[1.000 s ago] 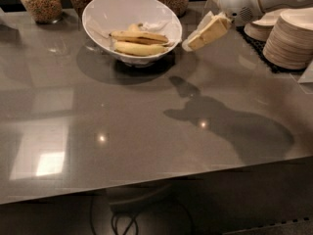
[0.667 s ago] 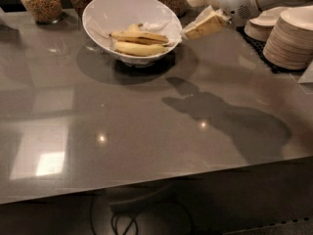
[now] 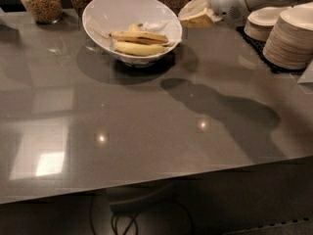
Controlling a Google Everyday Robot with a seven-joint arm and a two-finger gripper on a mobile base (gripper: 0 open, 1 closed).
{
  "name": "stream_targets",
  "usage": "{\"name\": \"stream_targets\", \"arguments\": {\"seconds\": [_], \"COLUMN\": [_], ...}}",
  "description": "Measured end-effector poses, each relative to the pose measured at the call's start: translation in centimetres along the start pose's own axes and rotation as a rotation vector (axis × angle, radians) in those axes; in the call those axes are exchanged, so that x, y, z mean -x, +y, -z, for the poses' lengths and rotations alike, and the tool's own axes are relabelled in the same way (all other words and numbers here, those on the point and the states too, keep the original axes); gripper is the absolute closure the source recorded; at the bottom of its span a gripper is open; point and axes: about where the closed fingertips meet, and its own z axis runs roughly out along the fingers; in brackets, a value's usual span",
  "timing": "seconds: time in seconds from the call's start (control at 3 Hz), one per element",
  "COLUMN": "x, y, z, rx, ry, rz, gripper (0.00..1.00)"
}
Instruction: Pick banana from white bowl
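Observation:
The white bowl (image 3: 100, 14) stands on the grey counter at the back centre, tilted on a dark base. In it lies the banana (image 3: 142, 36), yellow with brown streaks, lengthwise across the bowl. A paler banana (image 3: 139, 48) lies just in front of it, and a short one (image 3: 133, 28) sits behind. My gripper (image 3: 188, 12) hangs just right of the bowl's right rim, at about rim height. Its cream fingers (image 3: 198, 1) point left toward the bowl, open and empty. It touches neither the bowl nor any banana.
Glass jars of cereal (image 3: 41, 1) line the back edge behind the bowl. Stacks of off-white plates and bowls (image 3: 291, 35) stand on a dark mat at the right. The arm's shadow (image 3: 220, 109) falls on the counter.
The gripper has moved slightly back beside the bowl's right rim. The bananas and the bowl have not moved.

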Motion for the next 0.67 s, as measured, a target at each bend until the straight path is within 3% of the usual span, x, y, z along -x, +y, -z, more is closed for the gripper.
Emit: {"name": "stream_targets", "arguments": {"seconds": [0.67], "x": [-1.1], "y": [-0.9], "z": [-6.3], "rx": [0.123], "ry": [-0.027], "rz": [0.018], "gripper": [0.44]}}
